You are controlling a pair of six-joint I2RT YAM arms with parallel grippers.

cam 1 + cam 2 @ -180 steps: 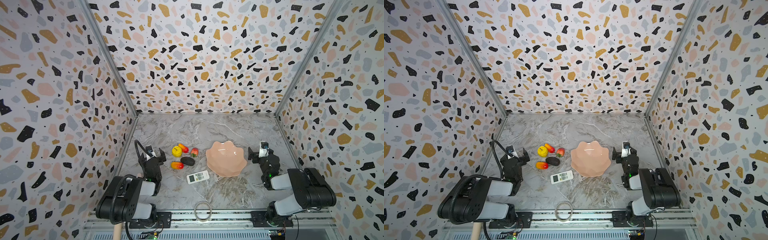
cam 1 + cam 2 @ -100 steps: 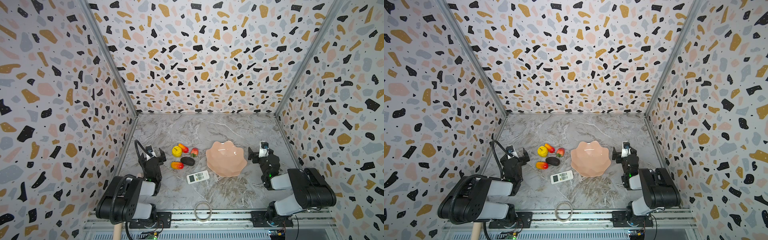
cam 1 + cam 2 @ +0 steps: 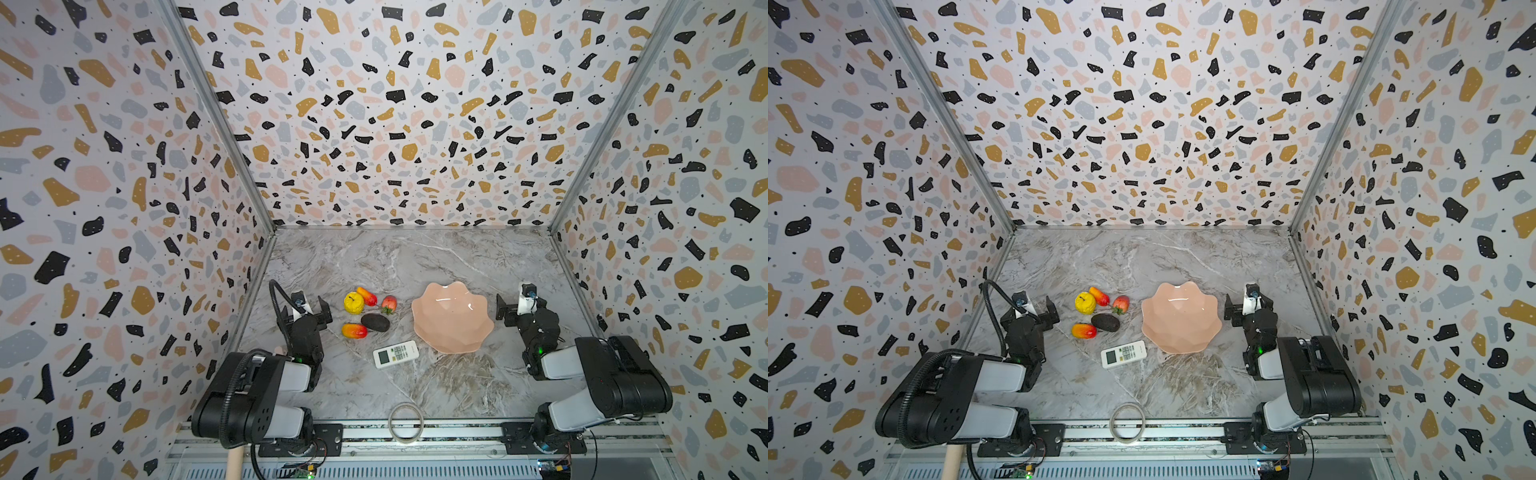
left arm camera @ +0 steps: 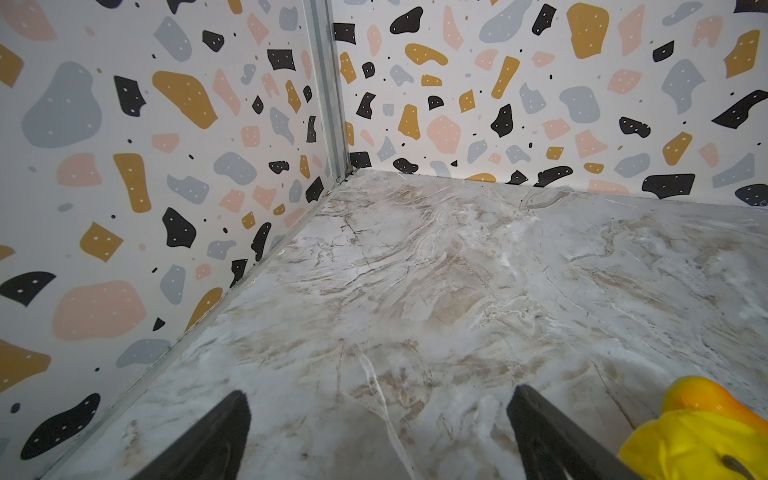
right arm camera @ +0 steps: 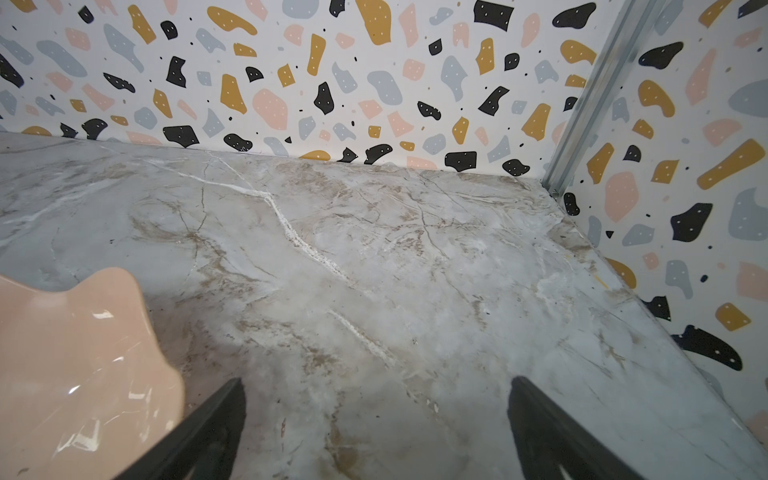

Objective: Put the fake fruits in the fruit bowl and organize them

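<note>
My left gripper is at the left of the desk, its jaws spread wide with only bare marble between them. My right gripper is at the right, likewise released and empty. The pale pink fruit bowl lies right of centre, just left of my right gripper, with nothing in it. All five fake fruits lie on the desk between my left gripper and the bowl. The lumpy yellow fruit touches the far oblong fruit, with the strawberry just to their right. Nearer lie the dark oval fruit and, just left of it, the near oblong fruit. A white remote control lies nearer still, by the bowl's near-left rim. A clear ring sits at the desk's near edge.
</note>
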